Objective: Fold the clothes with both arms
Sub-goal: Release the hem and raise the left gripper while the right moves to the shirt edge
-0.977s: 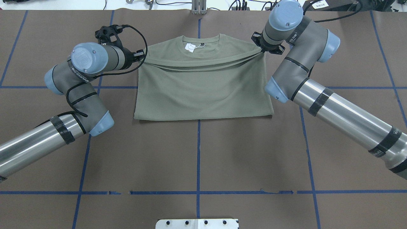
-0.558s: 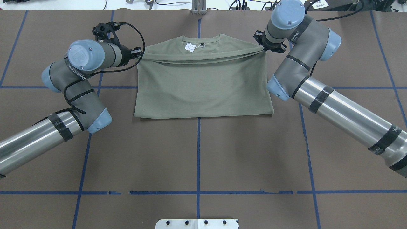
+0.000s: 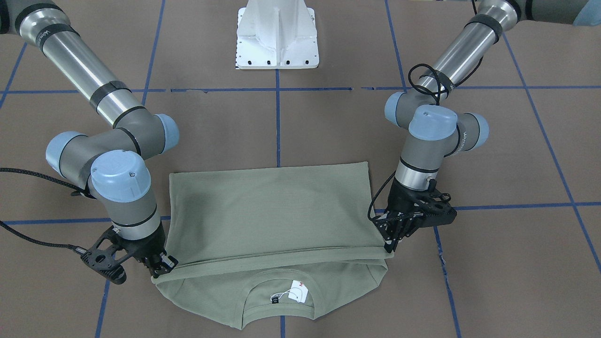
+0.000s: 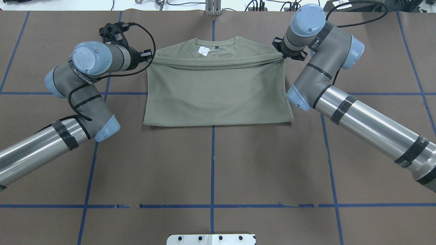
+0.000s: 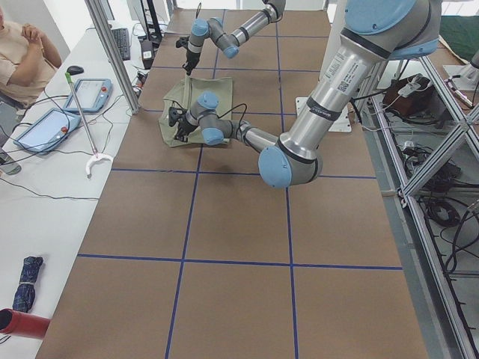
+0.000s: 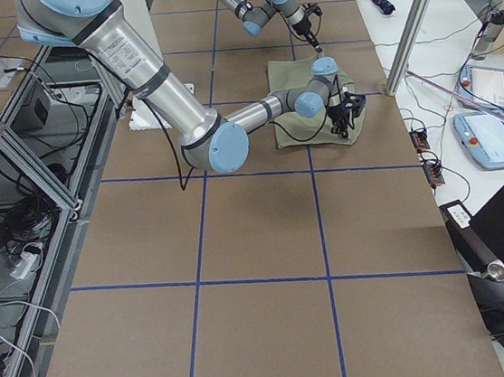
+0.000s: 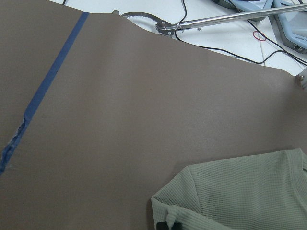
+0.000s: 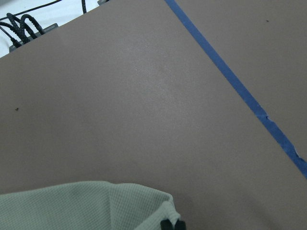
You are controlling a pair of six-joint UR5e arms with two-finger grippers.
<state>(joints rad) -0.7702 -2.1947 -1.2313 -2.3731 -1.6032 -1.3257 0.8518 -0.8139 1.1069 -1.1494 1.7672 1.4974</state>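
On my feeds the left arm (image 4: 34,153) and the right arm (image 4: 368,126) look alike. Both are polished silver tubes ringed with black bands, with matte grey joint housings. Each housing is closed by a round light-blue cap (image 4: 92,56) with a few small screws. I can't make out any raised UR mark on that cap. The white lettering on the black collars is too small for me to read. A black braided cable (image 3: 33,175) trails from each wrist. The left gripper (image 3: 389,246) and the right gripper (image 3: 162,271) are black, each beside a perforated black bracket. The pedestal base (image 3: 277,42) is white, with dark bolts along its edge.
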